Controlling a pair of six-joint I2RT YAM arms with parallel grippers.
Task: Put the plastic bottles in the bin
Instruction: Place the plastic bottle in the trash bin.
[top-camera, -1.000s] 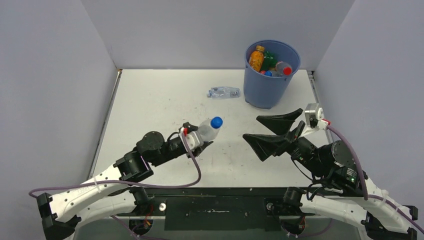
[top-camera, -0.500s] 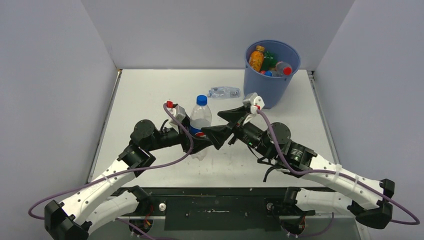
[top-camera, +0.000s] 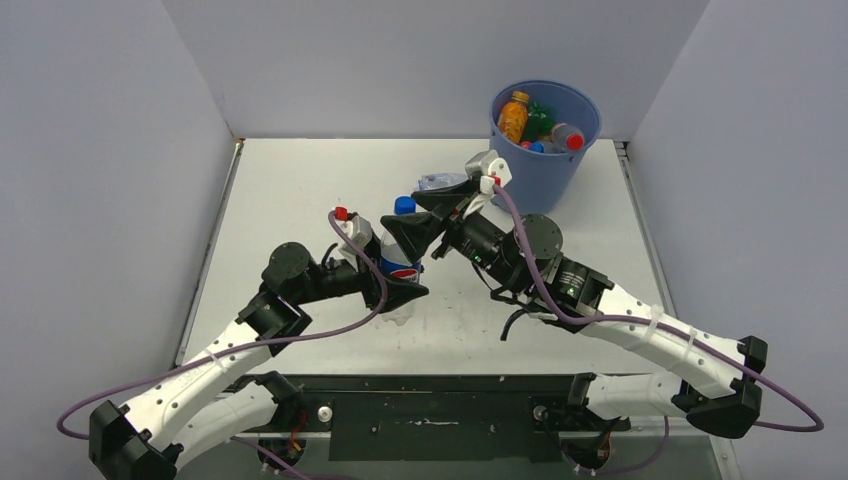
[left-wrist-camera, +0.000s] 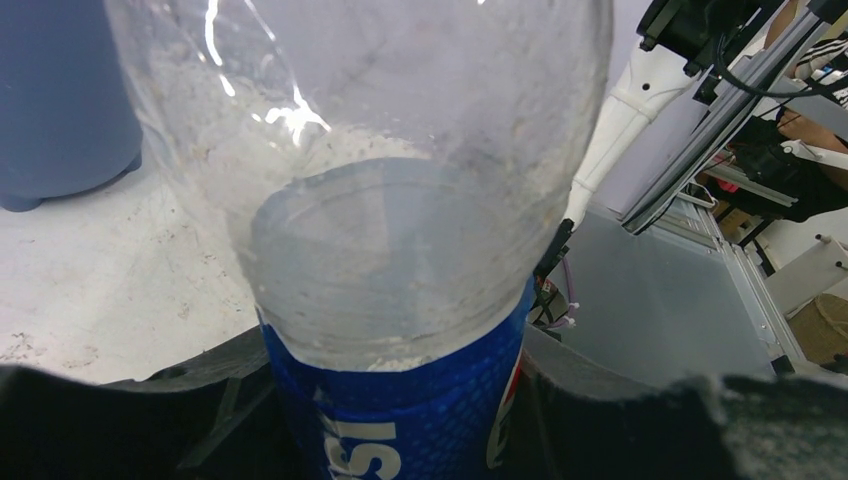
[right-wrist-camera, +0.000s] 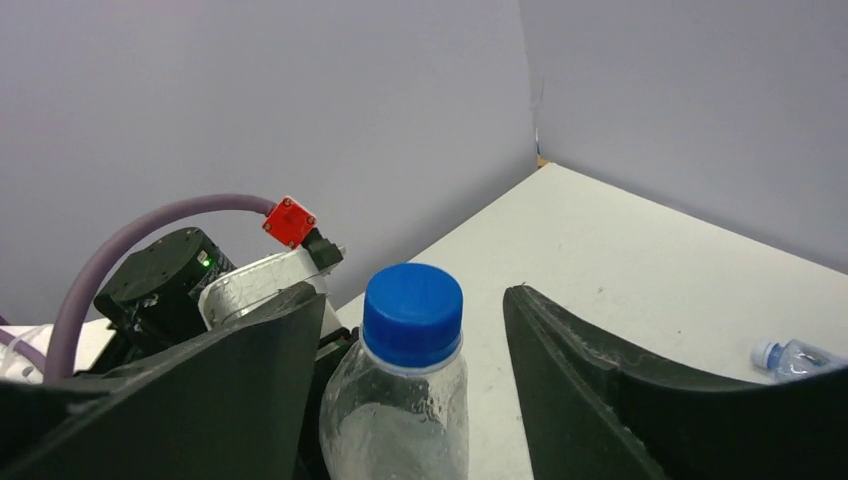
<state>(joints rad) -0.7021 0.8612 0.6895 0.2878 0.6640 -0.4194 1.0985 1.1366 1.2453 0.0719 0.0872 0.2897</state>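
The left gripper (top-camera: 398, 283) is clamped on a clear bottle (top-camera: 401, 250), its 2 dark fingers pressed against opposite sides of the blue label (left-wrist-camera: 400, 440) low on the body. The bottle stands upright in that grip, its base well above the table (top-camera: 300, 200). In the left wrist view the clear upper part fills most of the picture, directly in front of the fingers.

The right gripper (top-camera: 418, 218) is spread wide, with nothing in its grasp. Its 2 fingers stand on either side of the same bottle's upper part. In the right wrist view the blue cap (right-wrist-camera: 412, 305) sits midway between the fingertips, with a clear gap on each side. Whether the fingers touch the bottle lower down, I cannot tell.

A second bottle (right-wrist-camera: 800, 358) lies on its side on the table, beyond the right gripper and off to the right of its fingers (clear, with a pale blue cap). The top view shows it partly hidden behind that gripper.

The bin (top-camera: 535, 175) stands past this lying bottle, farther from both grippers, near the back wall. Inside it are an orange juice bottle (top-camera: 514, 115), a green bottle (top-camera: 540, 118) and a red-capped bottle (top-camera: 568, 138), along with a few blue caps
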